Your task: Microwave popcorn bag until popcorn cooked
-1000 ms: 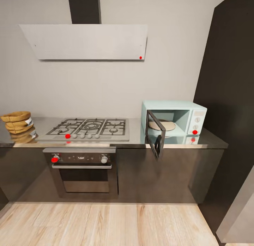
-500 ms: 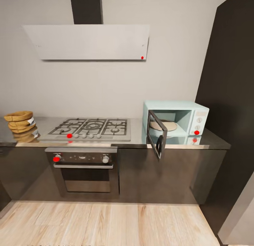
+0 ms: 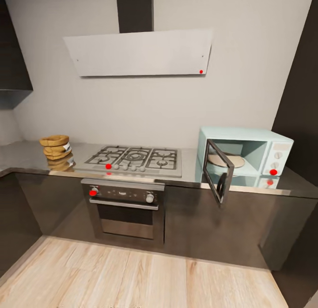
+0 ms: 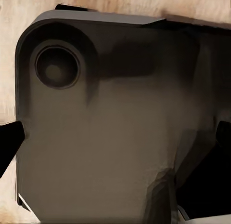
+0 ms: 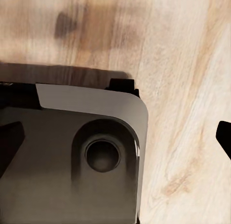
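the popcorn bag (image 3: 56, 146) stands on the countertop (image 3: 26, 154) toward its left end, just left of the gas hob (image 3: 134, 160), with its reflection showing in the metal beneath it. the microwave (image 3: 245, 152) sits at the opposite end of the same run, well apart from the bag, with the hob between them; its door (image 3: 218, 175) hangs open out over the counter edge and a pale round plate (image 3: 226, 160) lies inside the cavity. a steel oven (image 3: 126, 208) with silver knobs is set in the cabinet front under the hob, and a flat grey hood (image 3: 139, 53) hangs on the wall above. in the left wrist view the left gripper (image 4: 115, 142) shows dark fingertips at both side edges, set wide apart, over a dark rounded part of the robot's base (image 4: 106, 123). in the right wrist view the right gripper (image 5: 115, 142) likewise shows fingertips far apart, over the base's grey corner and the wooden floor (image 5: 183, 89). both hands point down at base and floor, with nothing between the fingers, and neither is anywhere near the bag on the counter.
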You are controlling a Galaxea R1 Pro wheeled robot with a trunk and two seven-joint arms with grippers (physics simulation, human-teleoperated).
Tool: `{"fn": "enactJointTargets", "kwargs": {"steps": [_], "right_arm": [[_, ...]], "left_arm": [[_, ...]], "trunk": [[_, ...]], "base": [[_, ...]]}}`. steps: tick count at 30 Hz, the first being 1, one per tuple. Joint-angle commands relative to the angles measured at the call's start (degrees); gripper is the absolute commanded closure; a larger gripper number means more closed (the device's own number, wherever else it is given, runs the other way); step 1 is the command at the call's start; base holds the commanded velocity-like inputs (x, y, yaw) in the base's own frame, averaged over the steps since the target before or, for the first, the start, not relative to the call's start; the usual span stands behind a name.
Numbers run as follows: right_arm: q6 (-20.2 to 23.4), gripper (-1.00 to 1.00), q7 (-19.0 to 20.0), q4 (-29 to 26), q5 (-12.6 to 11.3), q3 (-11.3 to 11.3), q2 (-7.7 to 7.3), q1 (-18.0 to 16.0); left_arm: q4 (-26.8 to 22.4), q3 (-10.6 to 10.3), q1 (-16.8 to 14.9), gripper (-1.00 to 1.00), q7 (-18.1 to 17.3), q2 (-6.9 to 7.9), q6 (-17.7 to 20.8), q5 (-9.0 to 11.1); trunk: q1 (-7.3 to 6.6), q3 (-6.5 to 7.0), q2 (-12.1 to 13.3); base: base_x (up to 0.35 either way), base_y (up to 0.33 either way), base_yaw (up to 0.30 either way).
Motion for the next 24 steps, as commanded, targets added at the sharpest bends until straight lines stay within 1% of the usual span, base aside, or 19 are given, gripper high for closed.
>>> {"fn": "enactJointTargets", "kwargs": {"steps": [1,2,4,8,14,15,17,20,22,24], "right_arm": [[-0.34,-1.00,-0.05,0.18,0.44,-0.49,0.05,-0.06],[-0.34,-1.00,-0.12,0.18,0.45,-0.49,0.10,-0.06],[-0.35,-1.00,-0.17,0.18,0.49,-0.49,0.25,-0.05],[-0.35,-1.00,-0.27,0.18,0.51,-0.49,0.80,-0.05],[-0.54,-1.00,-0.29,0.18,0.51,-0.49,0.88,0.20],[-0.53,-1.00,-0.29,0.18,0.51,-0.49,0.88,0.21],[-0.47,-1.00,-0.29,0.18,0.51,-0.49,0.88,0.21],[-0.46,-1.00,-0.29,0.18,0.51,-0.49,0.88,0.21],[-0.55,-1.00,-0.29,0.18,0.51,-0.49,0.99,0.21],[-0.59,-1.00,-0.35,0.18,0.51,-0.49,1.21,0.21]], "left_arm": [[-0.06,0.04,0.02,-1.00,2.02,-0.13,-0.07,0.55],[-0.05,0.03,0.02,-1.00,4.48,-0.19,-0.07,0.53],[-0.10,0.05,0.02,-1.00,6.86,-0.18,-0.07,0.51],[-0.22,0.06,0.02,-1.00,7.88,-0.10,-0.14,0.45],[-0.27,-0.37,0.02,-1.00,7.97,0.20,-0.14,0.18],[-0.31,-0.43,0.02,-1.00,7.97,0.70,-0.12,0.03],[-0.33,-0.53,0.02,-1.00,7.97,2.63,-0.14,-0.15],[-0.31,-0.54,0.02,-1.00,7.97,4.83,-0.15,-0.16],[-0.31,-0.57,0.02,-1.00,7.97,5.27,-0.15,-0.13],[-0.31,-0.62,0.02,-1.00,7.97,5.30,-0.15,-0.06]], "trunk": [[0.00,-0.05,-0.03],[0.00,-0.05,-0.03],[0.00,-0.05,-0.03],[0.00,-0.05,-0.03],[0.00,-0.05,-0.03],[0.00,-0.05,-0.03],[0.00,-0.05,-0.03],[0.00,-0.05,-0.03],[0.00,-0.05,-0.03],[0.00,-0.05,-0.03]], "base": [[0.000,0.000,0.277],[0.000,0.000,0.278],[0.000,0.000,0.278],[0.000,0.000,0.277],[0.000,0.000,0.277],[0.000,0.000,0.278],[0.000,0.000,0.278],[0.000,0.000,0.277],[0.000,0.000,0.277],[0.000,0.000,0.277]]}}
